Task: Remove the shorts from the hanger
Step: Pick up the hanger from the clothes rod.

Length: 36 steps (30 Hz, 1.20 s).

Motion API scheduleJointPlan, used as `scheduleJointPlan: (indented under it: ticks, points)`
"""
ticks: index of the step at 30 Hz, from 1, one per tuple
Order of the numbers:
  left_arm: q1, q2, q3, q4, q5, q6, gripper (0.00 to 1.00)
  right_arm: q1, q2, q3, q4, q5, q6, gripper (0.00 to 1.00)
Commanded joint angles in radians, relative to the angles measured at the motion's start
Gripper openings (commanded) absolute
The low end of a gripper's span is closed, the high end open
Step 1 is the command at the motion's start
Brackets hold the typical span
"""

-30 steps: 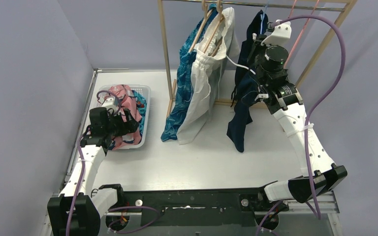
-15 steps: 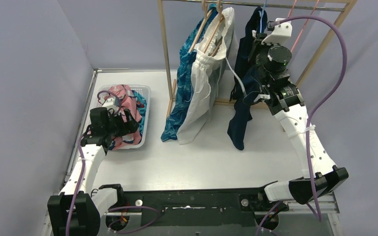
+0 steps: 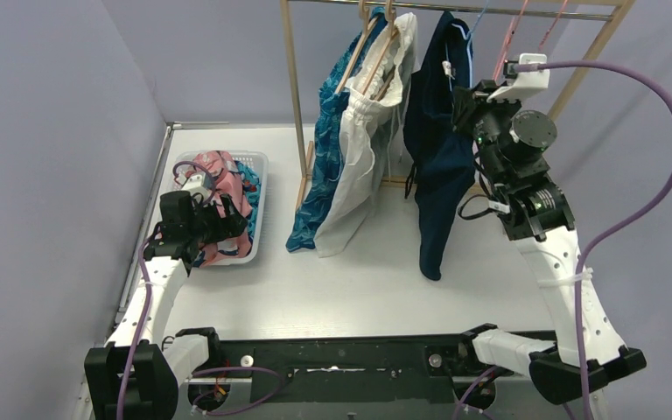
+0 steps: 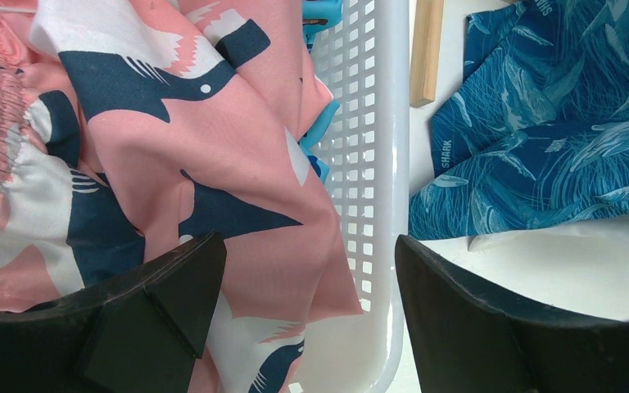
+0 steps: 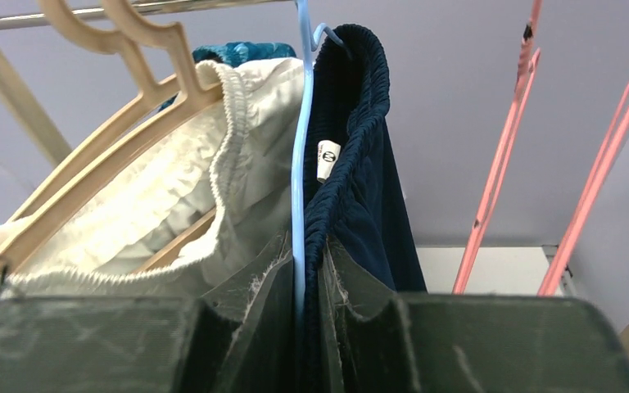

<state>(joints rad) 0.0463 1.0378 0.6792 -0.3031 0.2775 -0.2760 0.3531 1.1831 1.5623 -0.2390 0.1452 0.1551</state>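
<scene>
Three pairs of shorts hang from the rail (image 3: 525,11): the navy shorts (image 3: 437,149) on a blue hanger (image 5: 298,164), the white shorts (image 3: 359,149) on a wooden hanger (image 5: 115,135), and the blue patterned shorts (image 3: 319,175) furthest left. My right gripper (image 5: 299,254) is clamped on the blue hanger's wire, with the navy waistband just beside it and bare pink hangers (image 5: 504,147) to the right. My left gripper (image 4: 303,270) hangs with its jaws apart above the basket (image 4: 385,164), which holds the pink-and-navy shorts (image 4: 213,147).

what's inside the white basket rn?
Pink-and-navy shorts lie on top and fill most of the white basket. A bit of teal fabric shows beside them at the right wall. Anything underneath is covered, so the count can't be told.
</scene>
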Motion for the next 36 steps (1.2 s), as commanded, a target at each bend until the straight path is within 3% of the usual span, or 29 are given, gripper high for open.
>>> scheduleJointPlan:
  ticks: [1,6,9,13,18,24,29,36]
  points:
    - [-0.006,-0.019,0.028,0.021,0.012,0.015,0.76,-0.004,-0.105,-0.043,0.052,-0.072,0.071,0.00]
    - [-0.004,-0.044,0.026,0.031,-0.003,-0.003,0.76,-0.002,-0.208,-0.211,-0.022,-0.176,0.190,0.00]
    - [0.007,-0.056,0.020,0.072,0.008,-0.054,0.77,0.000,-0.305,-0.419,0.069,-0.249,0.342,0.00]
    - [0.009,-0.076,0.009,0.079,0.038,-0.080,0.78,0.012,-0.422,-0.624,0.035,-0.217,0.472,0.00]
    - [0.009,-0.114,-0.008,0.075,0.051,-0.101,0.79,0.041,-0.557,-0.783,-0.063,-0.271,0.522,0.00]
    - [-0.002,-0.160,-0.068,0.170,0.183,-0.290,0.73,0.078,-0.638,-0.908,-0.121,-0.277,0.552,0.00]
    - [-0.063,-0.228,-0.084,0.186,0.226,-0.392,0.70,0.087,-0.658,-0.998,-0.079,-0.288,0.584,0.00]
    - [-0.271,-0.242,-0.042,0.125,0.100,-0.422,0.65,0.089,-0.622,-1.072,-0.022,-0.274,0.675,0.00]
